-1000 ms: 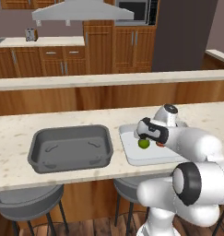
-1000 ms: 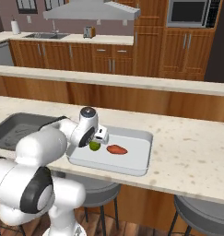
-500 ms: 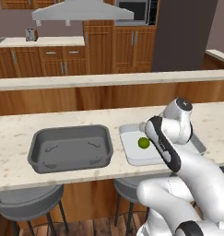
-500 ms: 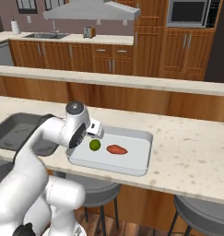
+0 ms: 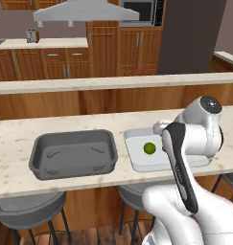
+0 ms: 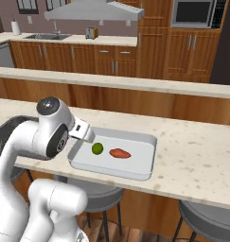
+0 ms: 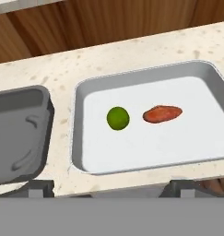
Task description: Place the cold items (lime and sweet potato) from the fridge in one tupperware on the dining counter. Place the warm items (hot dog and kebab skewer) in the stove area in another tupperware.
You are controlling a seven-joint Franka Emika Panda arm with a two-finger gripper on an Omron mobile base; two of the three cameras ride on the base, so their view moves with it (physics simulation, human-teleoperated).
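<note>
Lying side by side but apart in the shallow white rectangular tupperware [image 7: 85, 161], a small round green lime [image 7: 118, 118] and a reddish-orange oblong sweet potato [image 7: 162, 114] sit near the middle of its floor, with bare white floor all round them and none of the raised rims touched.

Hand [image 7: 104, 190]: empty, the two dark finger tips [image 7: 37, 188] spread wide at the bottom of the hand view, above the tupperware's near rim. Lime just ahead of the hand, slightly toward the left tip; sweet potato ahead, toward the right tip. Nothing between the tips.

To the hand's left, a dark grey rectangular tupperware [image 5: 72, 154] stands close beside the white one, a narrow strip of speckled beige stone desk [image 5: 12, 139] between their rims. Its interior holds nothing.

Edges: the white tupperware's near rim runs close to the desk's front edge in the right base view; the grey one likewise in the left base view. Beyond both tupperwares a wide band of bare desk runs up to the wooden riser of the raised ledge [image 6: 135, 83]. To the hand's right, open desk runs well past the white rim.

Under the desk edge, grey round stools [image 6: 208, 220].

No readable writing or labels on any item.
</note>
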